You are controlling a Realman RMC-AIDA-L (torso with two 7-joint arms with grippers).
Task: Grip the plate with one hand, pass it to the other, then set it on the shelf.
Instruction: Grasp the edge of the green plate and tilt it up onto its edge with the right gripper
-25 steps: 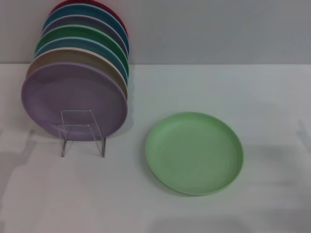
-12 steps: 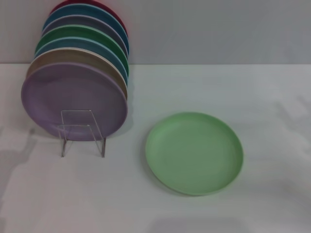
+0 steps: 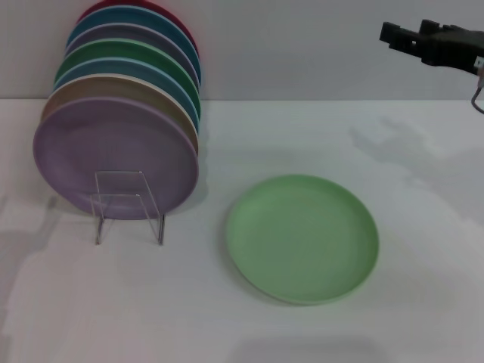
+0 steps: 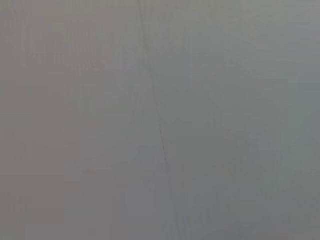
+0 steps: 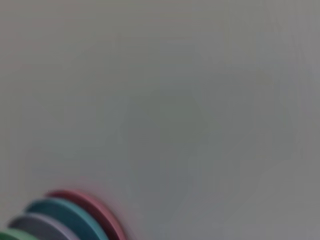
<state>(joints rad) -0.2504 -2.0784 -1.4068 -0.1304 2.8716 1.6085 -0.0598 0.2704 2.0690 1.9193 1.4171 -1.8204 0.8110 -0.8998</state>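
Observation:
The pale mint-green plate [image 3: 302, 238] lies flat on the white table, right of centre in the head view. The metal wire shelf [image 3: 128, 206] stands at the left and holds a row of several upright plates, with a lilac plate [image 3: 113, 155] at the front. My right gripper [image 3: 393, 34] shows at the top right of the head view, high above the table and well away from the mint-green plate. The left gripper is out of view. The right wrist view shows only the wall and the tops of the stacked plates [image 5: 75, 215].
Behind the lilac plate stand tan, blue, darker green [image 3: 128, 54], grey, teal and red plates. A grey wall [image 3: 318, 45] closes the back of the table [image 3: 318, 136]. The left wrist view shows only a plain grey surface.
My right gripper has come into the head view at the top right; it was out of view before. The plates and the shelf have not moved.

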